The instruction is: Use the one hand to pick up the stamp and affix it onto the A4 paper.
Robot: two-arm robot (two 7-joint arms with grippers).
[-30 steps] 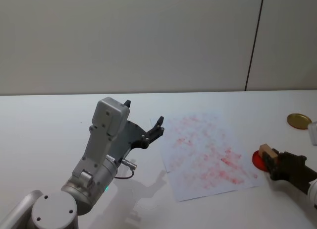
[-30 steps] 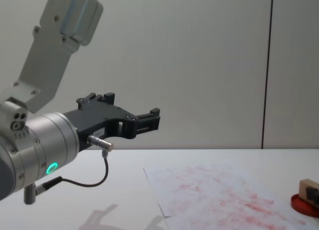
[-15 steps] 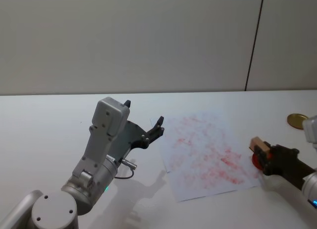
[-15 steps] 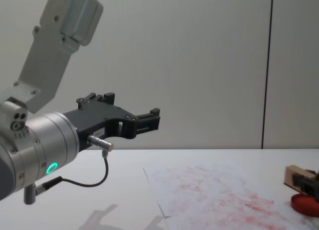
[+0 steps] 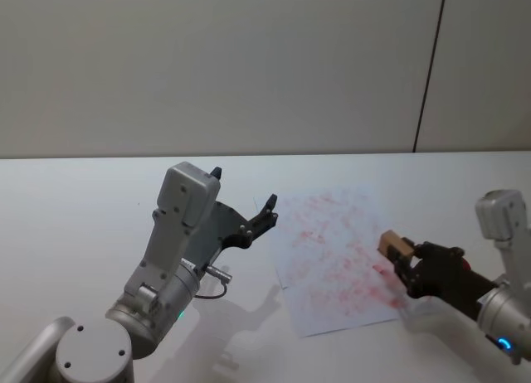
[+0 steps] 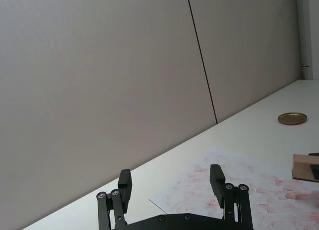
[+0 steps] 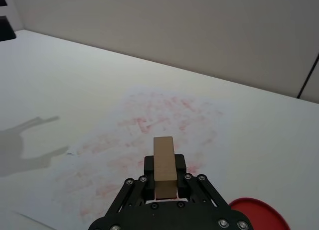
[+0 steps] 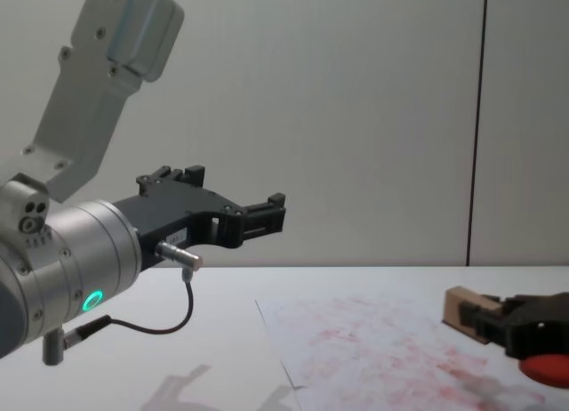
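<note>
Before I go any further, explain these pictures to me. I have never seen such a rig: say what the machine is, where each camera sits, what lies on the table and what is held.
This is a robot with two arms, each ending in a black pincer. One picture looks down from its head, one looks across the table from its chest, and one comes from each wrist. On the table lies the A4 paper, smeared with red stamp marks; a round red ink pad sits near its right edge, and a gold lid lies farther off. The right pincer is shut on the stamp, a small wooden block, holding it over the paper's right part. The left pincer is open and empty, raised left of the sheet.
</note>
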